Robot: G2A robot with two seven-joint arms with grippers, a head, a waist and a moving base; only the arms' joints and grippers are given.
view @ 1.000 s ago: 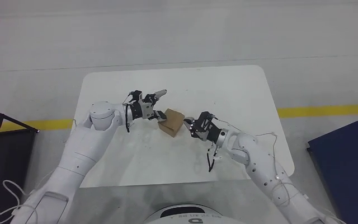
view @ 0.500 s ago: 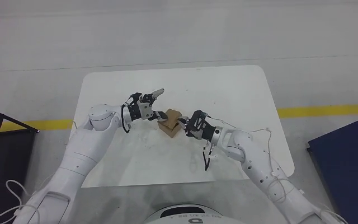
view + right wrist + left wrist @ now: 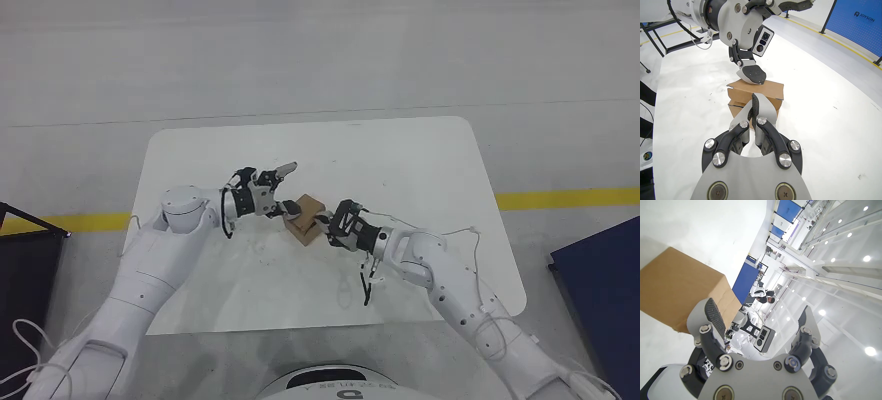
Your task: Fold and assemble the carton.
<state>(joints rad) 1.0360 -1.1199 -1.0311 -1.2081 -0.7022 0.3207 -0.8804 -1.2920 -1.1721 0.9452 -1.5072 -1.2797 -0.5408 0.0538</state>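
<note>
You're seeing one carton (image 3: 305, 217), splayed left gripper (image 3: 291, 187) pressing its top, clenched right gripper (image 3: 754, 97) at its side.

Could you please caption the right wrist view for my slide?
Shut right tool before the carton, one finger of the open left tool resting on top.

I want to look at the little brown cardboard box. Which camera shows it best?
The right wrist view: the brown cardboard carton sits in the middle, flaps visible. The top view shows it small between the left gripper and right gripper; the left wrist view catches two plain sides.
</note>
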